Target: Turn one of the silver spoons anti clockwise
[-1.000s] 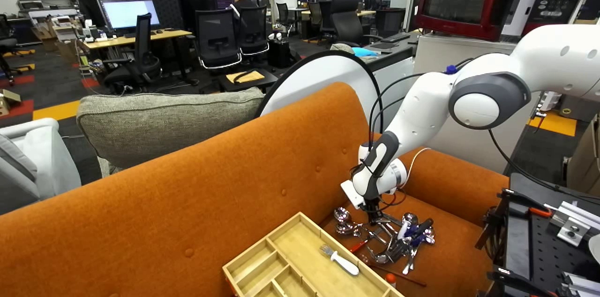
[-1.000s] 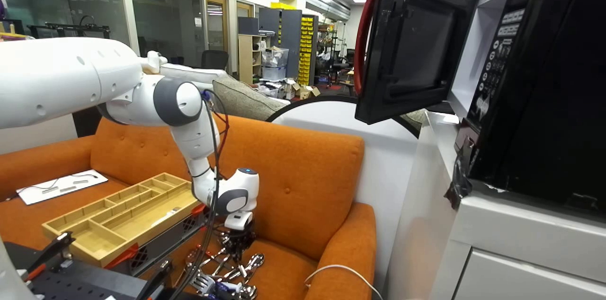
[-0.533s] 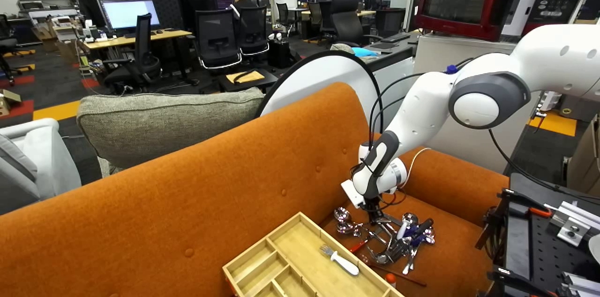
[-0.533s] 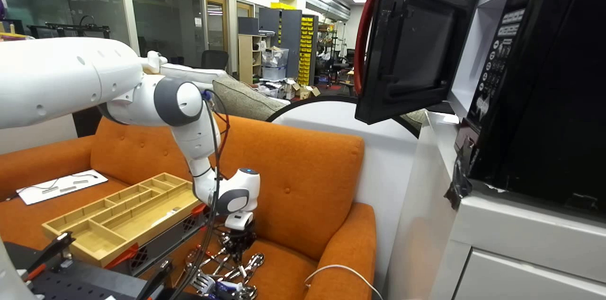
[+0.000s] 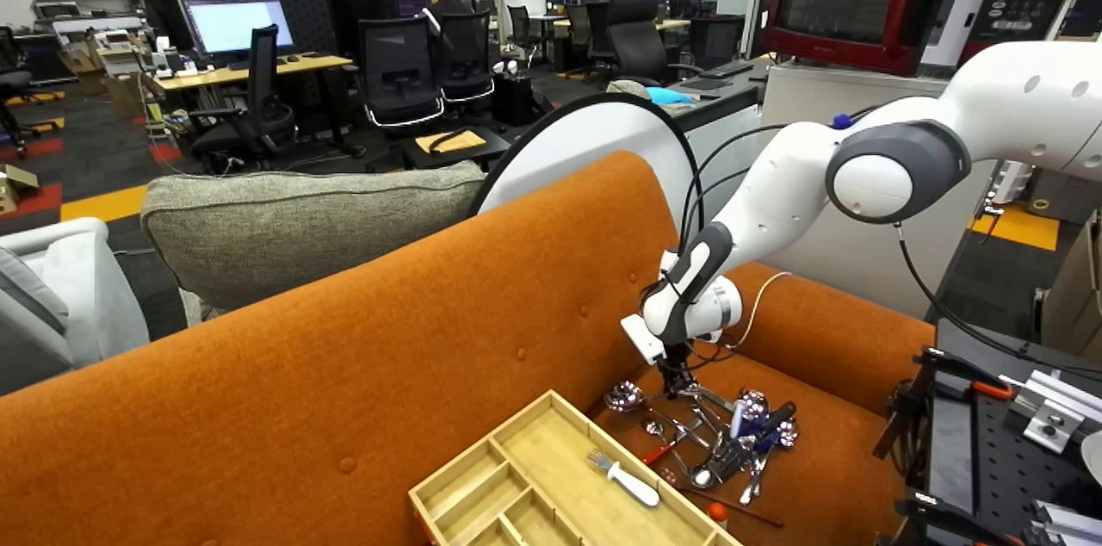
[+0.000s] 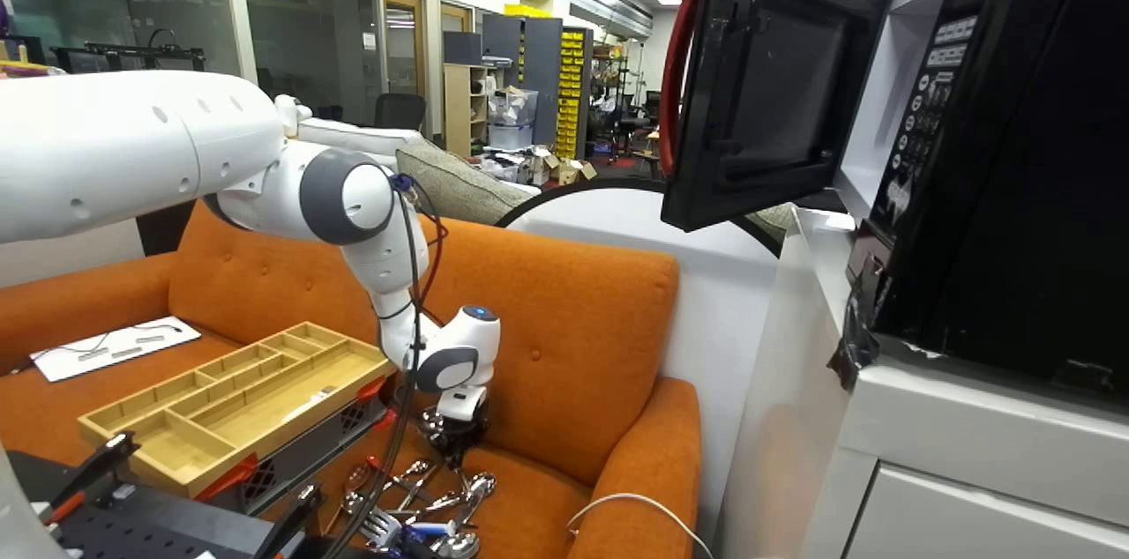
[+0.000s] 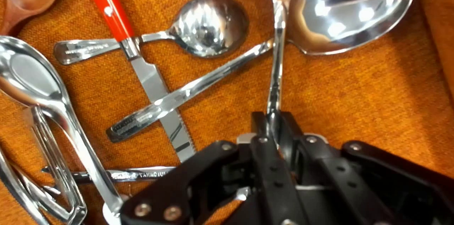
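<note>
Orange sofa fabric (image 7: 354,93) spreads beneath a silver spoon (image 7: 278,58), its handle clamped in the end effector (image 7: 273,122) and crossing over a second silver spoon (image 7: 337,19); a red-handled knife (image 7: 151,81) lies near, then a wooden tray (image 5: 555,434) in both exterior views.

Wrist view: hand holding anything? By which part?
A silver spoon, pinched in the hand by its handle; how near the handle's end can't be told.
</note>
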Motion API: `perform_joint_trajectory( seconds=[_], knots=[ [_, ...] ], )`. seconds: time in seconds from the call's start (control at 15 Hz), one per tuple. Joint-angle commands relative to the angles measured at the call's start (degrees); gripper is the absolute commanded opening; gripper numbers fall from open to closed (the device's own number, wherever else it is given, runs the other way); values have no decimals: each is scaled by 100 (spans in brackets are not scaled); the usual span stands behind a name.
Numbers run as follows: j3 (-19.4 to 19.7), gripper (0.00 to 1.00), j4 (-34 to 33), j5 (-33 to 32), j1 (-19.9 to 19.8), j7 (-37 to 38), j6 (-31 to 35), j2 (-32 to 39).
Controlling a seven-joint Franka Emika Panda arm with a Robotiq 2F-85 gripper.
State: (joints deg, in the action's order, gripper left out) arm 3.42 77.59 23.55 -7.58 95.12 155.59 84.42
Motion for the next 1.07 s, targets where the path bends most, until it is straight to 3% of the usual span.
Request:
perform_joint_trajectory(
  seconds=[0.0,0.8,1.0],
  knots=[
    [-452,3,-17,-10,-340,-776,152,0],
    [-584,3,14,70,-539,-2299,290,5],
    [-703,3,299,-13,-620,-2603,379,-163]
  ],
)
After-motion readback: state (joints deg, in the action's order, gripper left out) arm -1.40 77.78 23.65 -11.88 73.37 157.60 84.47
